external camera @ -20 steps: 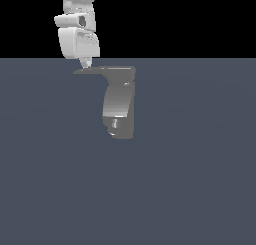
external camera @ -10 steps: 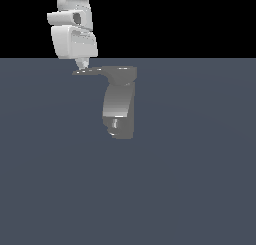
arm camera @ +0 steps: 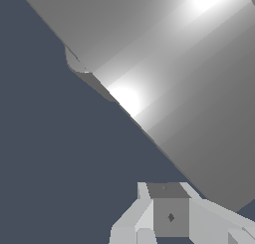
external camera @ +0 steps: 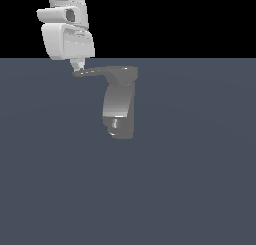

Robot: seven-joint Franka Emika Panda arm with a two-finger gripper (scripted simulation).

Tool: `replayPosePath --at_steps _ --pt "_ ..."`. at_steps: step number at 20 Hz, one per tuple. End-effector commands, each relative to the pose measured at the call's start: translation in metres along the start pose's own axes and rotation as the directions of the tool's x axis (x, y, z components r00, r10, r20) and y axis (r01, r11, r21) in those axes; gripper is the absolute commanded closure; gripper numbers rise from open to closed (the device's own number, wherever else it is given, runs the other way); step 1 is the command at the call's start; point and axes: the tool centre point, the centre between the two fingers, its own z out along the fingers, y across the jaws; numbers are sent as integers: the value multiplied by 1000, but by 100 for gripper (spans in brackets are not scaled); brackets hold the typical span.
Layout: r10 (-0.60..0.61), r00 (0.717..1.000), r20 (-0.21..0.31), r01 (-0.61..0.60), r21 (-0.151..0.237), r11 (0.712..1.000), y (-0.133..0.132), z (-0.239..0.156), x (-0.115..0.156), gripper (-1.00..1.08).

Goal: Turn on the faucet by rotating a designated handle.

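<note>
Since the earlier exterior frames, the white arm has shifted toward the left of the frame and sits a little higher, so the tool (external camera: 77, 66) now rests at the very tip of the handle (external camera: 100, 72) rather than just inboard of it; the lever itself looks slightly changed in outline, so some rotation seems to have happened. That handle is a thin flat lever reaching left from the top of the faucet (external camera: 119, 106), which stands in the upper middle of the exterior view on the plain dark worktop (external camera: 200, 179). In the wrist view a broad shiny grey surface, probably the faucet (arm camera: 189, 88) seen very close, fills the upper right, while the tool's (arm camera: 169, 215) pale housing shows at the lower edge. Whether its fingers are apart or together cannot be told: only a small tip shows beneath the arm's bulk in the exterior view. The step in hand appears to be the push on the lever's end. The next move likely calls for a sideways sweep that keeps contact with the tip, which is narrow enough to slip off. No containers are in view.
</note>
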Motion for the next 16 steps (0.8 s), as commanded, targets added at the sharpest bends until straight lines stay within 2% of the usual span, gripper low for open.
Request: replayPosePath --at_steps 1,3,16 --pt "-6 1000 -1 6 -3 1000 11 0 -4 108" --pt "-1 1000 0 1 -1 1000 6 0 -1 108" --pt "-2 1000 0 2 -1 1000 34 0 23 108"
